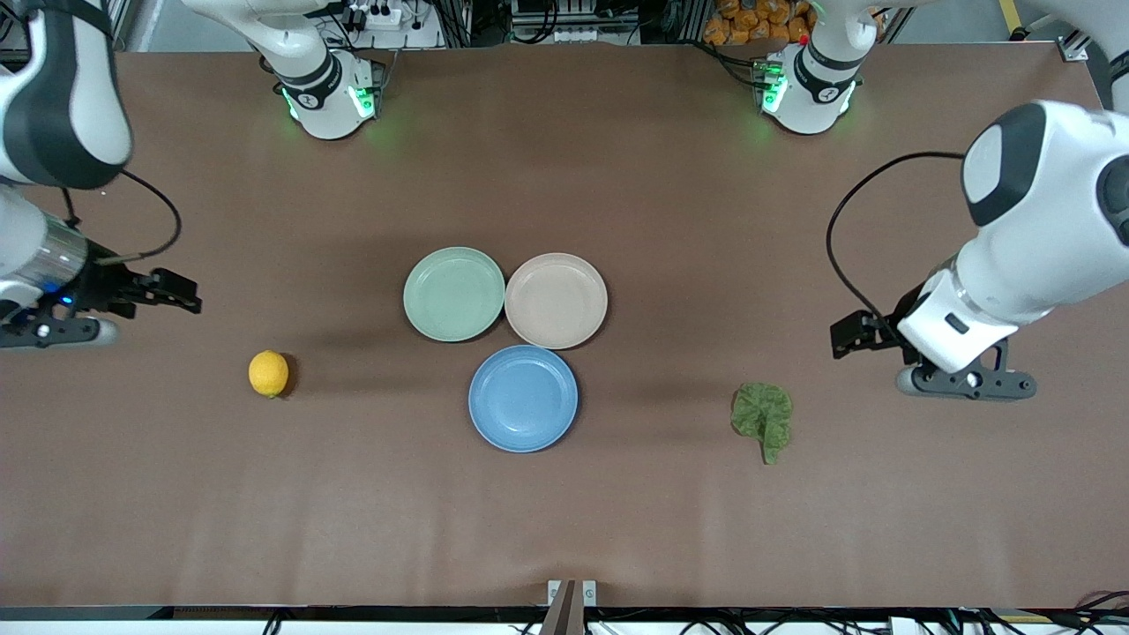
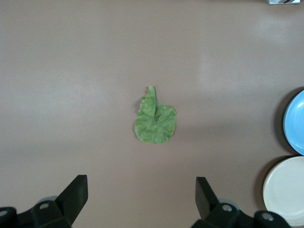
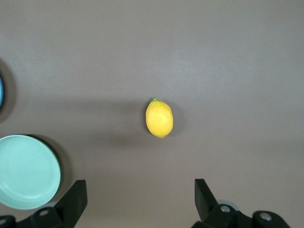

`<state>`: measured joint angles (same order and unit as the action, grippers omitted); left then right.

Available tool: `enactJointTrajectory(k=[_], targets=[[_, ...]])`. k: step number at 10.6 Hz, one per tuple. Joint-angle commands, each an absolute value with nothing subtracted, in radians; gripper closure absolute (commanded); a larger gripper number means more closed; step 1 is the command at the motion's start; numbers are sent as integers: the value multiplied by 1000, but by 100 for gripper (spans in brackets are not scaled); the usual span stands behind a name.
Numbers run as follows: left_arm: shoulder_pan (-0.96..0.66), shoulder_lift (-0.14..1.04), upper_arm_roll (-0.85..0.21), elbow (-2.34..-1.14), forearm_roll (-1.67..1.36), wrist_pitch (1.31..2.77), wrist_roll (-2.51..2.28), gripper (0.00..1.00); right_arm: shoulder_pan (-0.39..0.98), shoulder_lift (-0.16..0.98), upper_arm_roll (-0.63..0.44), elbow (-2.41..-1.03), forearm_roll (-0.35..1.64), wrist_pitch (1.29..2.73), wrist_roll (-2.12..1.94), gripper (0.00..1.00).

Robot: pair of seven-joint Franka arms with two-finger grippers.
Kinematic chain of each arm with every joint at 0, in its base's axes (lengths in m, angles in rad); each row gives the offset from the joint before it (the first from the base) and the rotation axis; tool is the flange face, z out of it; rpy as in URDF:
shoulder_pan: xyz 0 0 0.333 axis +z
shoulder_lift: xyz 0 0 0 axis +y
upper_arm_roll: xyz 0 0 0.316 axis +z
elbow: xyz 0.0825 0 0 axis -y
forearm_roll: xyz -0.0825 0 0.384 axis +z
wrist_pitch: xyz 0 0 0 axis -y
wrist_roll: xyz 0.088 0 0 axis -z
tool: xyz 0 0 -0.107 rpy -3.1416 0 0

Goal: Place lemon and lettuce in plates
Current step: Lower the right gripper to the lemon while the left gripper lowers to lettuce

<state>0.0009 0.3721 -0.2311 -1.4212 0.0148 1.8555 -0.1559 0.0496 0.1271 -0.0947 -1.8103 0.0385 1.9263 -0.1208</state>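
Observation:
The yellow lemon (image 1: 268, 373) lies on the brown table toward the right arm's end; it also shows in the right wrist view (image 3: 159, 118). The green lettuce (image 1: 764, 416) lies flat toward the left arm's end and shows in the left wrist view (image 2: 155, 122). The blue plate (image 1: 523, 398) and the beige-pink plate (image 1: 556, 300) sit empty mid-table, touching. My left gripper (image 1: 848, 335) hangs open and empty over bare table beside the lettuce (image 2: 141, 183). My right gripper (image 1: 172, 294) hangs open and empty over bare table beside the lemon (image 3: 140, 186).
A pale mint-green plate (image 1: 453, 293) sits empty against the beige-pink plate, toward the right arm's end; it shows in the right wrist view (image 3: 26, 171). The blue plate (image 2: 297, 123) and the beige-pink plate (image 2: 287, 190) show at the left wrist view's edge.

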Motion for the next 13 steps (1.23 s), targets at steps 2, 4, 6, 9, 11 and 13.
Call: enactJointTrajectory(k=[2,4,6,9,11,13], targets=[[-3,466,-238,-1393,0,1934,-160,0,34,162,-58,-1917,23,2060,-117,0],[-15,533,-239,-1393,0,2018,-153,0,35,184,-57,-1997,23,2182,-117,0],[-58,596,-229,-1394,20,2089,-150,0,34,207,-49,-2078,23,2326,-117,0],[-87,672,-229,-1396,163,2140,-149,0,31,259,-49,-2108,23,2417,-120,0],[-94,712,-227,-1396,164,2158,-92,0,15,290,-49,-2111,23,2447,-162,0],[-80,739,-222,-1396,163,2177,-19,0,2,317,-49,-2111,23,2479,-184,0]])
